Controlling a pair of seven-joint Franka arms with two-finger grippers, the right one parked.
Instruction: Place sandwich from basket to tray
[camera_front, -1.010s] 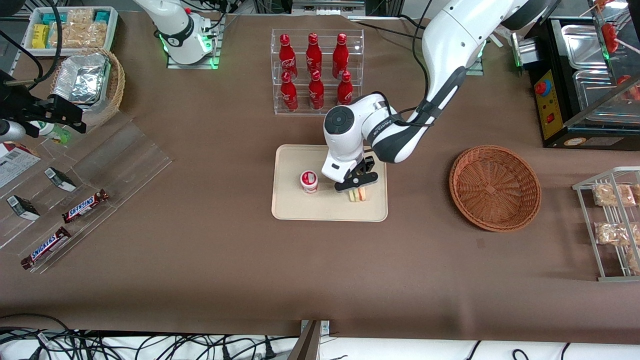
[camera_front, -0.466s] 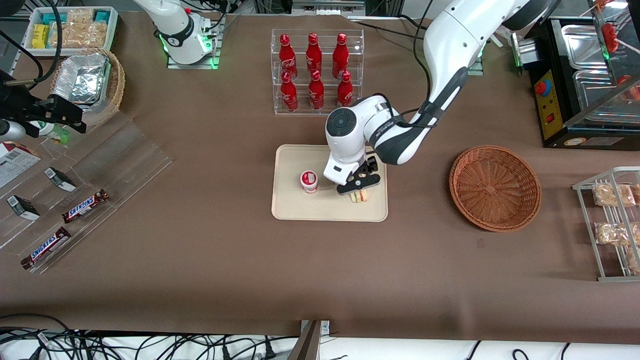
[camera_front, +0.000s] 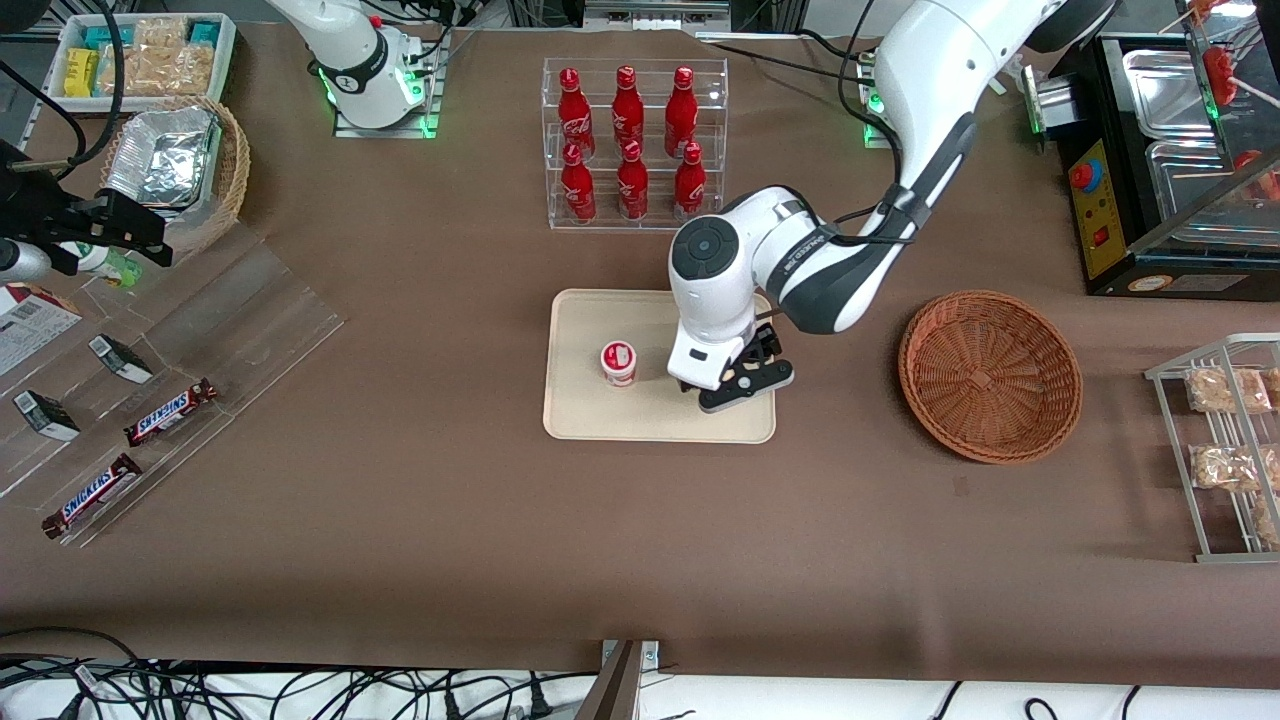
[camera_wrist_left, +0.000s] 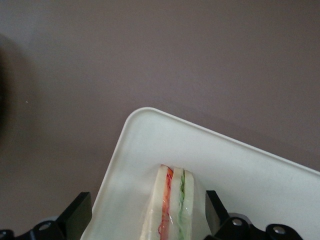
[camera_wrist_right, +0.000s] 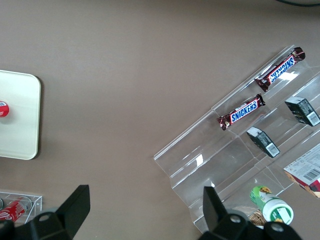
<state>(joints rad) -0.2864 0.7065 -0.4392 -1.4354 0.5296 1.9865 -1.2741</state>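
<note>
While the round wicker basket (camera_front: 990, 375) at the right of the front frame holds nothing, the cream tray (camera_front: 585, 415) at centre carries a small red-lidded cup (camera_front: 618, 362) and the sandwich (camera_wrist_left: 171, 210). In the wrist view the sandwich lies flat near a rounded tray corner, between the spread fingers (camera_wrist_left: 75, 220), touching neither. The gripper (camera_front: 738, 385) hovers over the tray, hiding the sandwich from the front.

My working arm is glossy white with dark grey joint bands and a black cable along it; above its black gripper (camera_front: 745, 385) sits a round grey cap.
</note>
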